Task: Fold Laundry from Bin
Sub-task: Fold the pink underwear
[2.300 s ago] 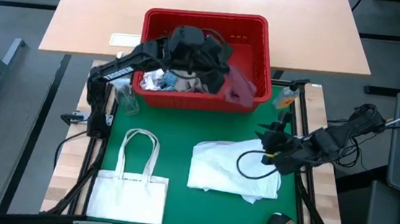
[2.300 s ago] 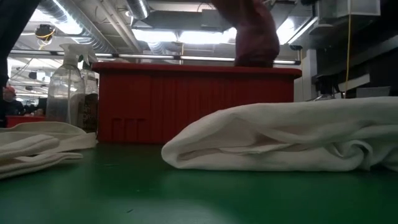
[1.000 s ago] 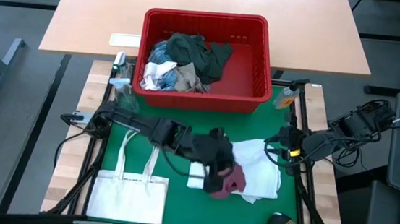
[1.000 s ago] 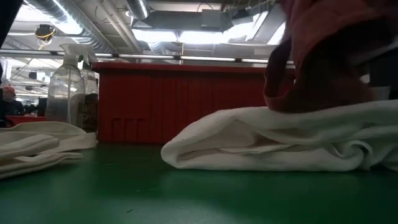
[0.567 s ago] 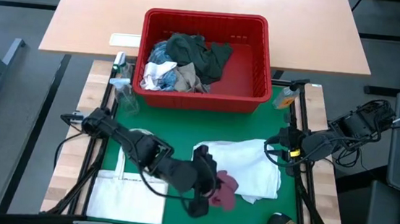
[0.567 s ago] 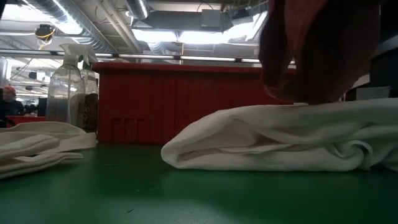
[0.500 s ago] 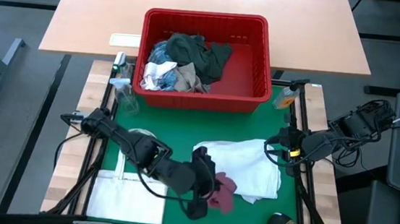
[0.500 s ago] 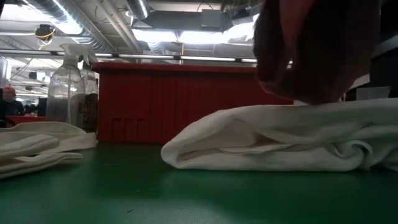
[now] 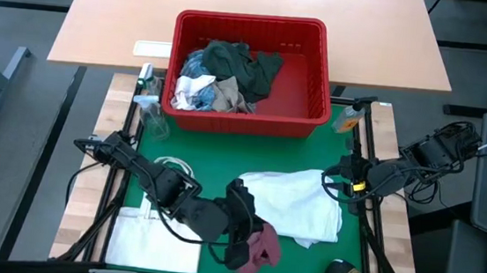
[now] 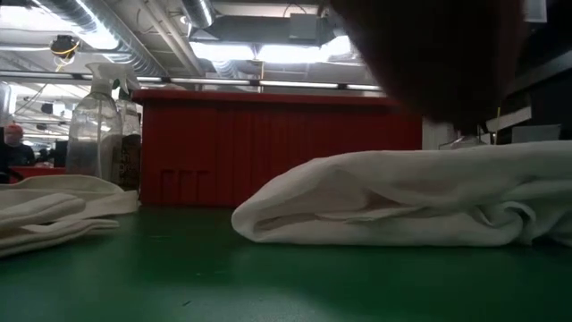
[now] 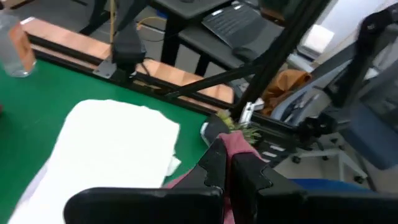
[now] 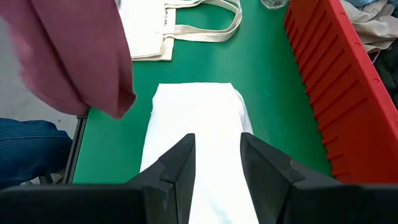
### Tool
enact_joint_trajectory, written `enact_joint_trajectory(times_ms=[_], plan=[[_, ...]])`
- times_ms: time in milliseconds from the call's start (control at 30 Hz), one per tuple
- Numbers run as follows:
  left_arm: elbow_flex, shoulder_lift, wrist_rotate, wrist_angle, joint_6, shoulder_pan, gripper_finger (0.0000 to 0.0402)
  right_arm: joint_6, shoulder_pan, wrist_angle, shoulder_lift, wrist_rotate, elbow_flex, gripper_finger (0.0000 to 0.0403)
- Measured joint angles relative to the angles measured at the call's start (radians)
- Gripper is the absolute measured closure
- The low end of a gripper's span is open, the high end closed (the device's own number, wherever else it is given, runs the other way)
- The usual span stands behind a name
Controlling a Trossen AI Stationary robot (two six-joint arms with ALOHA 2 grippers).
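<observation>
**Maroon garment carried clear of the bin, ready to be laid out**

High view: the left end effector [image 9: 247, 243] is at about 6 o'clock on the green mat, clamped on a maroon garment [image 9: 262, 247] that hangs from it near the table's [image 9: 249, 168] front edge. A folded white garment [image 9: 295, 207] lies just beside it toward 3 o'clock. The bin [image 9: 315, 81] sits at 12 o'clock with the rest of the laundry [image 9: 218, 74] heaped in its 9 o'clock half. The flat tote bag [image 9: 157, 239] lies at 7 o'clock, partly under the left arm. The right end effector [image 9: 338, 182] waits at 3 o'clock, off the mat's edge.

Low view: the maroon cloth [image 10: 438, 54] fills the upper area close to the lens, hanging above the white garment [image 10: 402, 210]. The bin's wall [image 10: 268, 148] stands behind, and a spray bottle [image 10: 94, 121] is at its 9 o'clock end.

Left wrist view: the dark fingers [image 11: 214, 165] are pressed together on a pinch of maroon fabric [image 11: 239, 144]; the white garment [image 11: 109, 149] lies beyond on the mat.

Right wrist view: the right fingers [image 12: 177, 168] stand apart and hold nothing, aimed over the white garment [image 12: 196, 134]; the maroon cloth [image 12: 78, 53] dangles in view.

The step in hand looks like transfer: one piece is out of the bin and not yet laid down. Next it likely needs lowering, then spreading flat, probably with the right arm's help.
</observation>
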State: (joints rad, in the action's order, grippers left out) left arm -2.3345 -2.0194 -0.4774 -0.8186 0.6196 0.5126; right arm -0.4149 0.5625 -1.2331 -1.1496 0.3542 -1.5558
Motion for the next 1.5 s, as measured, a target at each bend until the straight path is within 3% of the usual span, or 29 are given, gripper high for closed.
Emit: enact_joint_trajectory(times_ms=[233,600,867,1300,1500], plan=[[0.176,-0.005,0.002,0.142,0.0,-0.084,0.0401,-0.034,0.0,-0.004,0.0,-0.01,0.0,0.0274],[0.565,-0.007,0.051,0.69,-0.002,-0.261,0.0402,-0.157,0.0,-0.116,0.0,-0.064,0.0,0.0274],[0.703,-0.007,0.079,0.815,-0.01,-0.362,0.0398,-0.16,0.0,-0.128,0.0,-0.06,0.0,0.0274],[0.722,-0.007,0.102,0.822,-0.236,-0.409,0.026,-0.16,0.0,-0.127,0.0,-0.058,0.0,0.0274],[0.713,-0.005,0.101,0.831,-0.273,-0.409,0.0222,-0.163,0.0,-0.127,0.0,-0.057,0.0,0.0274]])
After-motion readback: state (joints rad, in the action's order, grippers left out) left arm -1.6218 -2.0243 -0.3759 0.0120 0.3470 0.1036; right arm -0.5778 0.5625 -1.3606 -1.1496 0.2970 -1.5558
